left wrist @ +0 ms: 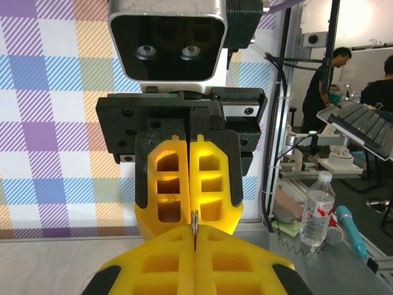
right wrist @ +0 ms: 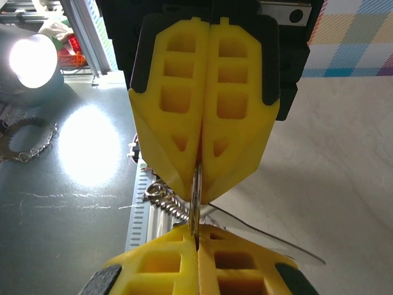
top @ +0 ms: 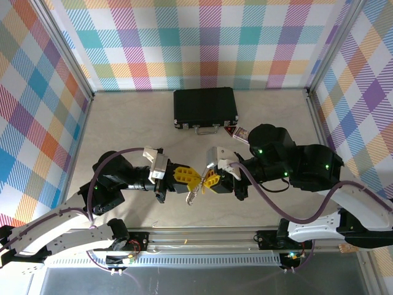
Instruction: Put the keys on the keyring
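**Gripper state.** The left gripper (top: pixel 195 178) and the right gripper (top: pixel 204 180) meet tip to tip. Each has its yellow fingers pressed together with no gap along the seam. From the right wrist, a thin silver strip seen edge-on runs out of the left gripper's seam straight into the right gripper's seam. I judge this strip to be the keyring (right wrist: pixel 195 206), so both grippers are clamped on it.

**Location.** The pinch point lies on the near side of the black case (top: pixel 206 109). It is well apart from the case and roughly in line with the case's middle. A loose, chain-like tail of the keyring hangs from the pinch, away from the case.

**Governing relation.** The held strip lies along the line joining the two grippers, parallel to the case's long side. Neither arm is nearer, since both already touch it. Any threading move would therefore need one gripper to release while the other keeps the ring steady.

**Keys.** The keys cannot be told apart from the yellow fingers. A small red-and-white object (top: pixel 237 131) lies just beside the case's near right corner; what it is cannot be made out.
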Tool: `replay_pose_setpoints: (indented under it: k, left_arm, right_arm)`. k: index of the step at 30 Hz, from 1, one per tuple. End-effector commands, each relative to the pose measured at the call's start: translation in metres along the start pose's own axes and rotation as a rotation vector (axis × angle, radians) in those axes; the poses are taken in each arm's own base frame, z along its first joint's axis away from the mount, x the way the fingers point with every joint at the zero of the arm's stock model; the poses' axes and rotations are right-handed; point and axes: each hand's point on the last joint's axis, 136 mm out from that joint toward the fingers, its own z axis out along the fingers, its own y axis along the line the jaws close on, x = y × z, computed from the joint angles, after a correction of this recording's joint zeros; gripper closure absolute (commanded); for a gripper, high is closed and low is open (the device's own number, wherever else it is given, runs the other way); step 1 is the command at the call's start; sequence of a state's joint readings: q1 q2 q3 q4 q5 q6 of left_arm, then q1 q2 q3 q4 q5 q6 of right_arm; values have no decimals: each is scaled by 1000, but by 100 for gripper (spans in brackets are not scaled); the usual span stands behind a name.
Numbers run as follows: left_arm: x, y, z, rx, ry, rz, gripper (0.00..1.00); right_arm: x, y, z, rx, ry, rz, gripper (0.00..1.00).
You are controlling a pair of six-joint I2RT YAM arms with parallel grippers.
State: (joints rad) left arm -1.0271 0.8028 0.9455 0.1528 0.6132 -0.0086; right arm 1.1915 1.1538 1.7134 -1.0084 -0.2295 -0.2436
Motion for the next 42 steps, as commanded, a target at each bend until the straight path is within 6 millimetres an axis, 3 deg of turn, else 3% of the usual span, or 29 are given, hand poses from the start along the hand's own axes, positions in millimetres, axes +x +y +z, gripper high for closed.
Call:
replay_pose_setpoints:
  k: [1, 4, 8, 11, 25, 33, 42]
  left_arm:
    - [-19, -11, -3, 46, -76, 34, 100]
    - [-20, -13, -3, 55, -82, 31, 100]
    - [-21, -13, -3, 53, -85, 30, 100]
    - [-24, -12, -5, 43, -98, 32, 100]
    - [-25, -10, -5, 35, -119, 21, 100]
    - [-24, -9, -6, 20, -122, 19, 100]
    - [-19, -1, -6, -22, -110, 18, 100]
  right_arm:
    - [-6, 4, -6, -6, -47, 3, 92]
    - [-3, 4, -5, -5, -41, 13, 91]
    - [-6, 3, -8, 6, -66, 16, 71]
    - [-7, 4, -14, 14, -96, 15, 65]
    - [-2, 6, 0, -7, -170, 62, 65]
    - [-1, 6, 8, -21, -184, 70, 59]
    - [-2, 1, 15, -11, -212, 111, 63]
